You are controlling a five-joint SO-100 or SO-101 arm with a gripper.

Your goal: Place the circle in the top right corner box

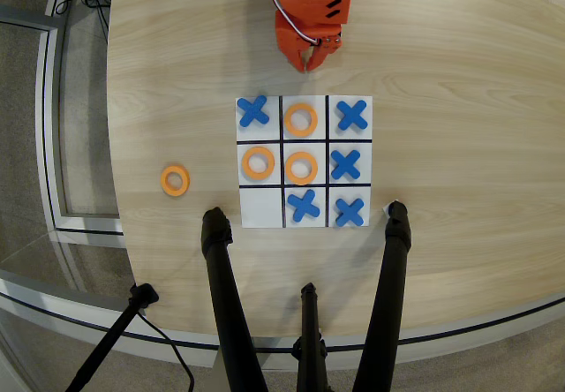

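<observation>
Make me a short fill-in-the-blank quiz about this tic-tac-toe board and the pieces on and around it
1. The board holds ___ orange rings.
2. The loose ring lies on the table to the board's ___ in the overhead view.
3. The board's only empty cell is at the bottom ___ in this view.
4. The number of blue X pieces on the board is ___.

Missing words: three; left; left; five

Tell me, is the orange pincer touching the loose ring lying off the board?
Apart. The overhead view shows the pincer above the board's top edge, with bare table between it and the ring.
</observation>
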